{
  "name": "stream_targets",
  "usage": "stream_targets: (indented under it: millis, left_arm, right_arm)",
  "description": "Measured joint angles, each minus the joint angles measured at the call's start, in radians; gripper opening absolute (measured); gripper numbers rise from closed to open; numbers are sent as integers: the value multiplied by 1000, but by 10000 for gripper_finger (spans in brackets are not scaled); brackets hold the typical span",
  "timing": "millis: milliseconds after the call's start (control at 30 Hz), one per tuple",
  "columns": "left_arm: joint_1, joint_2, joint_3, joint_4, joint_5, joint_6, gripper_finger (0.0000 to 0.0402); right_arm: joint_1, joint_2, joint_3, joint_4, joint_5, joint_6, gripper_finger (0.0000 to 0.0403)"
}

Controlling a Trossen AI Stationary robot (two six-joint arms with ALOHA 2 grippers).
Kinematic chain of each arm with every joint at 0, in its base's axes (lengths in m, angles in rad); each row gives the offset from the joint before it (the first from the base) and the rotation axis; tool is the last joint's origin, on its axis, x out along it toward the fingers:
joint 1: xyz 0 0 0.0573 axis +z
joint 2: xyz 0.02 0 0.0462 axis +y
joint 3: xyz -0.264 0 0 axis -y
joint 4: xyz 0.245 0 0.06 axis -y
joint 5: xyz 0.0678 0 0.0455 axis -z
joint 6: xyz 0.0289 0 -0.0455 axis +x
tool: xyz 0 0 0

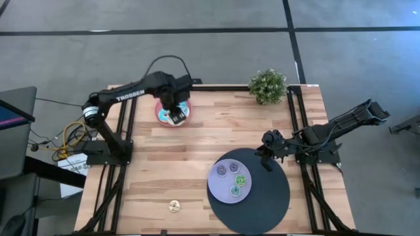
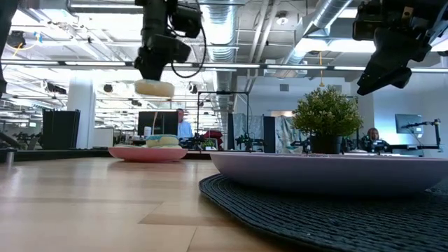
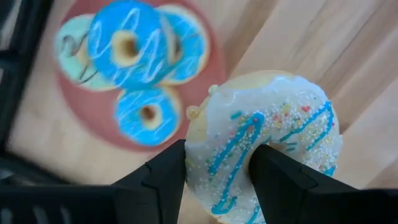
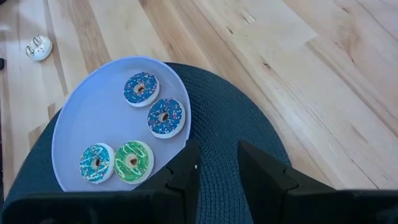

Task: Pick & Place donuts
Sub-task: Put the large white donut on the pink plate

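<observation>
My left gripper (image 1: 176, 117) hangs above the pink plate (image 1: 159, 115) at the table's far left, shut on a white-iced donut (image 3: 273, 124) with blue stripes and sprinkles. Several blue-iced donuts (image 3: 127, 43) lie stacked on that plate. Several small donuts (image 4: 165, 117) lie flat on the lavender plate (image 4: 93, 118), which rests on a dark round mat (image 1: 266, 203). My right gripper (image 4: 217, 168) hovers open above the mat's far edge, beside that plate, with nothing between its fingers. My left gripper holds the white-iced donut by one side of its ring (image 3: 217, 158). One finger (image 3: 277, 174) is in the hole and the other (image 3: 165, 177) is on the outer rim. The fingers point down from above. The donut (image 2: 154, 88) hangs level, clear of the plate below.
A small potted plant (image 1: 268, 85) stands at the table's far edge, right of the middle. A small pale round thing (image 1: 174, 206) lies near the front edge. Bare wood lies between the two plates. People and desks show in the room beyond.
</observation>
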State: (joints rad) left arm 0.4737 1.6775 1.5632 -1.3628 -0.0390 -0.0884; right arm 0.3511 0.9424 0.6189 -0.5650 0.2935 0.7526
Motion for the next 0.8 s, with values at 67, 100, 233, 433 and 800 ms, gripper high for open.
stream_targets:
  millis: [67,100,233,433,800]
  left_arm:
    - [36,-1,7,-37,2,51,161]
    - [60,-6,1,-41,24,74,161]
    - [163,-59,-72,-3,124,148,161]
    - [306,-199,-283,174,120,150,161]
    - [396,-210,-492,439,52,111,161]
  right_arm:
    - [0,0,0,6,0,15,98]
    - [0,0,0,5,0,27,98]
    - [0,0,0,5,0,49,98]
    - [-3,0,0,-8,11,94,98]
    - [-99,0,0,-4,24,95,98]
